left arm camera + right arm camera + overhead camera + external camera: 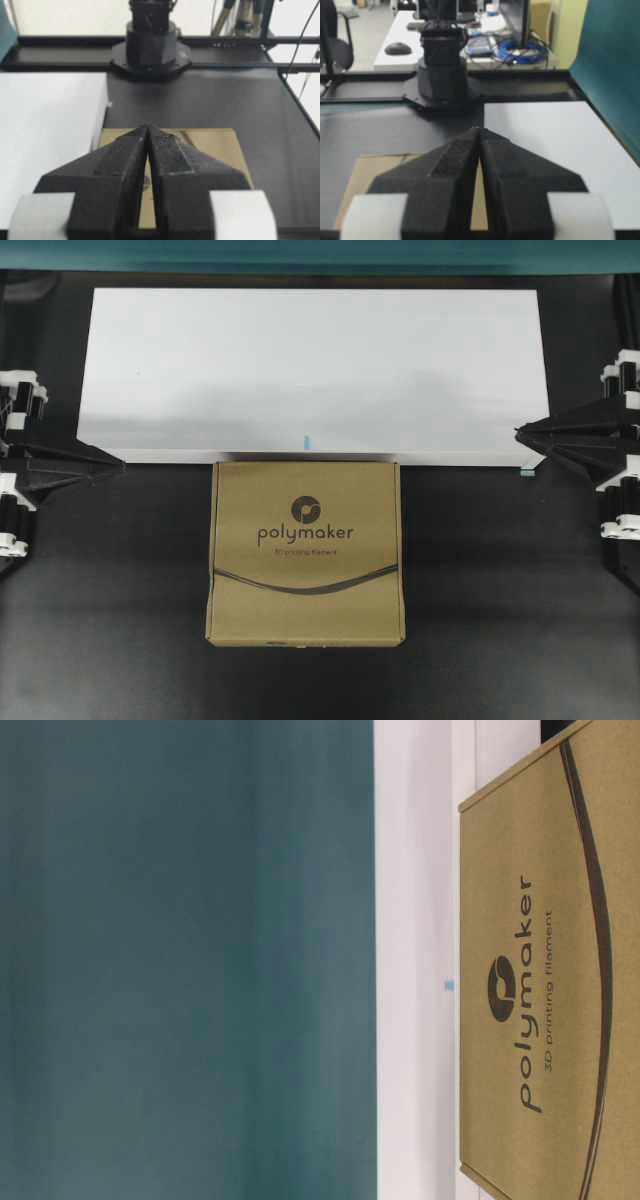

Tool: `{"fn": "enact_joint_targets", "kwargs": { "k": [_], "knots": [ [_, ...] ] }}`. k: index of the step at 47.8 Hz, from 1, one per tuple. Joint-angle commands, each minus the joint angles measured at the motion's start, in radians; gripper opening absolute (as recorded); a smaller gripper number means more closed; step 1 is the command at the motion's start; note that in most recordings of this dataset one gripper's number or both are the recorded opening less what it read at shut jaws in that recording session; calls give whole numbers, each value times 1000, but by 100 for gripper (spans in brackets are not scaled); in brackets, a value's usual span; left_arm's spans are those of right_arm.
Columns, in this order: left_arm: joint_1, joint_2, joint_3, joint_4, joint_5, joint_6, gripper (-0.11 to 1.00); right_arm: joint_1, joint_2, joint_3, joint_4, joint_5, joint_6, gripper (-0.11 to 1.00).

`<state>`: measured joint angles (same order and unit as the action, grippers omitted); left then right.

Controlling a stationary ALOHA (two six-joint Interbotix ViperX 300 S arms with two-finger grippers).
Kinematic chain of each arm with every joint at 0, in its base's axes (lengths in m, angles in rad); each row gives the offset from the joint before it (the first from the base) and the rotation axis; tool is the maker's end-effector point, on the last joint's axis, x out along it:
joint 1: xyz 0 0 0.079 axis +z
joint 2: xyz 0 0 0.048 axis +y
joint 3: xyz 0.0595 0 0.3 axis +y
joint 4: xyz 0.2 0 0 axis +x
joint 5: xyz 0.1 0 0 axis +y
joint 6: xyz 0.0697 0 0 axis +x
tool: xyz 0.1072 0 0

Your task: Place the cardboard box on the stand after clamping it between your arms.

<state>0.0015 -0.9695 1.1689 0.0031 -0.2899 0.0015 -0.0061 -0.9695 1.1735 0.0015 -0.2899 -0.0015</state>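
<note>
Your cardboard box (305,552) is sitting flat on the black tabletop (500,640), back edge butting the front edge of the stand (310,370), midway along it; left gripper (118,466) and right gripper (520,430) are both pinched closed, holding nothing, parked at opposite table edges, tips pointing inward; box is lying between them, about equally far from each, slightly nearer the front.

Brown cardboard box (305,552), dark round logo, dark "polymaker" lettering, a curved dark line; white stand (310,375); black tabletop (500,590); teal backdrop (185,960); black grippers.
</note>
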Motion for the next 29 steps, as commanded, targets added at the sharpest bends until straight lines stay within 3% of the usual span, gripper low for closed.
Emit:
{"fn": "enact_joint_targets", "kwargs": {
  "k": [1,4,10,18,29],
  "knots": [
    [-44,12,-15,41,61,-34,5,31,20,-12,5,-5,17,2],
    [-72,18,-23,40,161,-72,7,63,40,-12,34,44,29,6],
    [-100,43,-28,41,327,-135,1,106,100,-12,80,202,112,0],
    [-109,94,-52,41,482,-160,1,129,181,-21,80,334,209,0],
    [-110,236,-75,43,584,-146,1,156,324,-55,69,445,215,0]
  ]
}}
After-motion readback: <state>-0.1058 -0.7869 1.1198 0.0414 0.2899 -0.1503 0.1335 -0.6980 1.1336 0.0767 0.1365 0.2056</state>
